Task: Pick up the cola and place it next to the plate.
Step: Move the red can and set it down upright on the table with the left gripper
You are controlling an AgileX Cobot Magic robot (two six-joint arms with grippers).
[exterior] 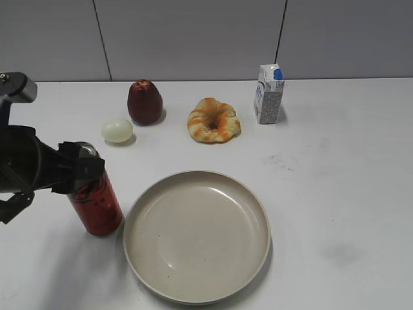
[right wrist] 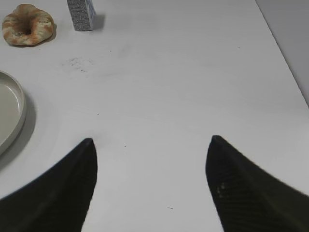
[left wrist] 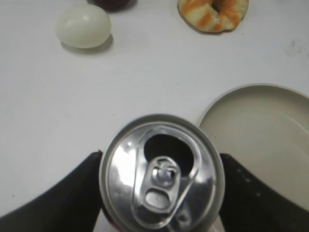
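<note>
My left claw (exterior: 82, 169) is clenched on the cola (exterior: 97, 205), its matte black fingers (left wrist: 63, 198) pressed to either side just under the rim. The can is a slim red metal cylinder, standing upright on the white table (exterior: 335, 194) just left of the plate (exterior: 197, 236); whether their edges touch I cannot tell. From my left wrist its silver top shines, pull tab flat beside the dark opening. The plate is a wide, shallow, smooth beige round with a raised rim. My right claw (right wrist: 149, 145) is spread wide over bare tabletop, holding nothing. Farther back sit a pale glossy egg (exterior: 117, 130), a dark red apple (exterior: 144, 102), a knobbly orange-streaked bread ring (exterior: 213, 120) and a small white-and-blue carton (exterior: 268, 94).
</note>
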